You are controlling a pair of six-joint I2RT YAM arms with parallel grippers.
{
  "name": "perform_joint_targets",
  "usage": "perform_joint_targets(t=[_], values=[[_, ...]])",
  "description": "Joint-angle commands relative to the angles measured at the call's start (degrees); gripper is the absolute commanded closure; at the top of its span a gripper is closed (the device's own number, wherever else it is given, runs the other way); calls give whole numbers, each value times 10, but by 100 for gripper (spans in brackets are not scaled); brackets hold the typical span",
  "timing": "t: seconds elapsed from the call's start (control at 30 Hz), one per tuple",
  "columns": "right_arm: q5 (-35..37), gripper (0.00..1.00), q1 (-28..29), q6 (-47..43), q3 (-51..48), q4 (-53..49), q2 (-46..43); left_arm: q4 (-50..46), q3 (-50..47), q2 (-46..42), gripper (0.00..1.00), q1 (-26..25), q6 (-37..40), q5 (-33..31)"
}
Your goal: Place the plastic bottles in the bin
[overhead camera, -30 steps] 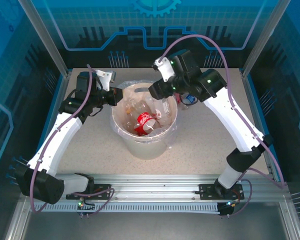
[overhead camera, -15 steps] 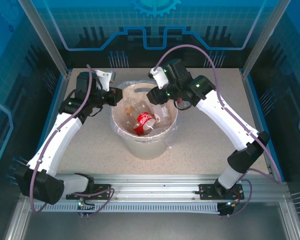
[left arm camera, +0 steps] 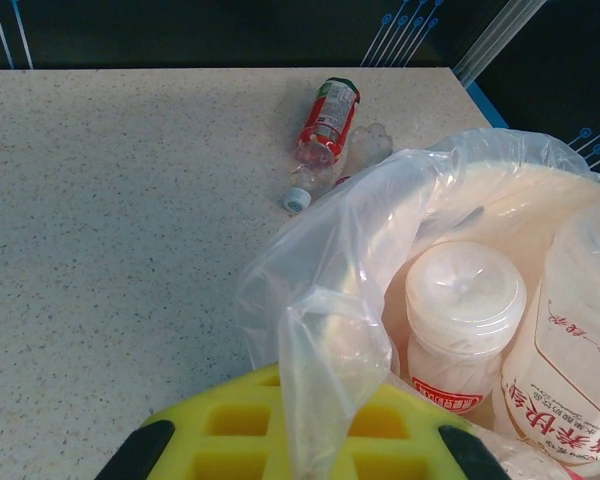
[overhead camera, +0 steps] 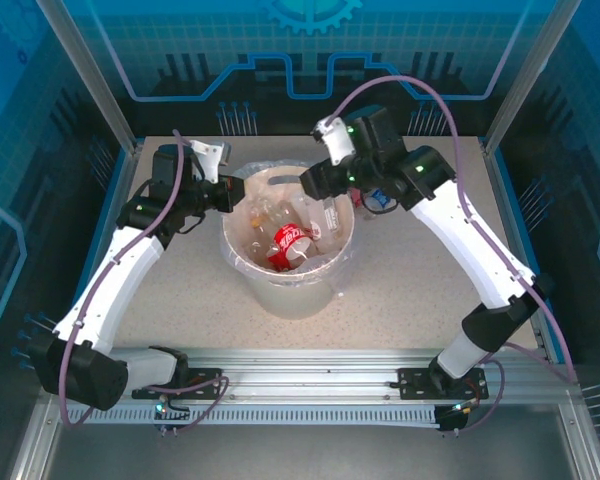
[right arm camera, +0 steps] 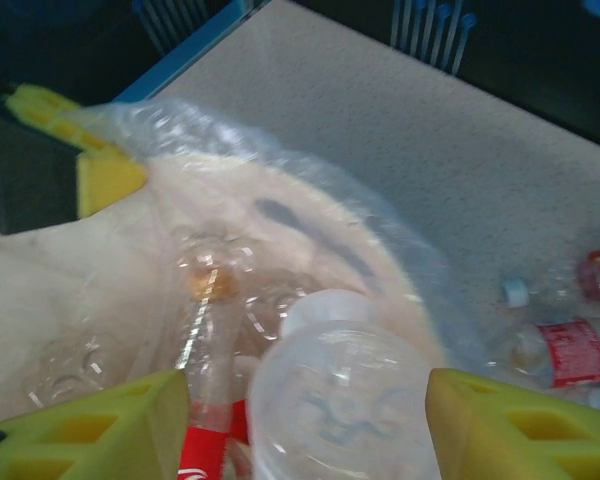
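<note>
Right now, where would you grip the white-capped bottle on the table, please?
Probably the labelled middle of the bottle, from straight above, jaws across its width: it lies on its side on the table, and the cap end is narrower.

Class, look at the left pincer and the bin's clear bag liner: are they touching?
Touching. In the left wrist view the left pincer is closed, with a fold of the bag liner pinched between its yellow fingers.

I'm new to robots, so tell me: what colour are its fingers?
Bright yellow fingers, clearest in the right wrist view.
</note>
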Motion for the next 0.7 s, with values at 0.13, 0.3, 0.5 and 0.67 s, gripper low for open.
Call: perform_joint_targets(t=[0.13, 0.3, 0.5, 0.67], values=[[36, 33, -124, 48, -97, 64, -73, -41, -13, -25, 100, 33, -28, -12], [-6, 29, -233, 106, -201, 131, -64, -42, -13, -41, 100, 62, -31, -14], [-15, 29, -288, 164, -262, 212, 10, -62, -3, -59, 100, 106, -20, -27], [1, 25, -310, 225, -293, 290, 77, -81, 4, -62, 100, 143, -16, -30]])
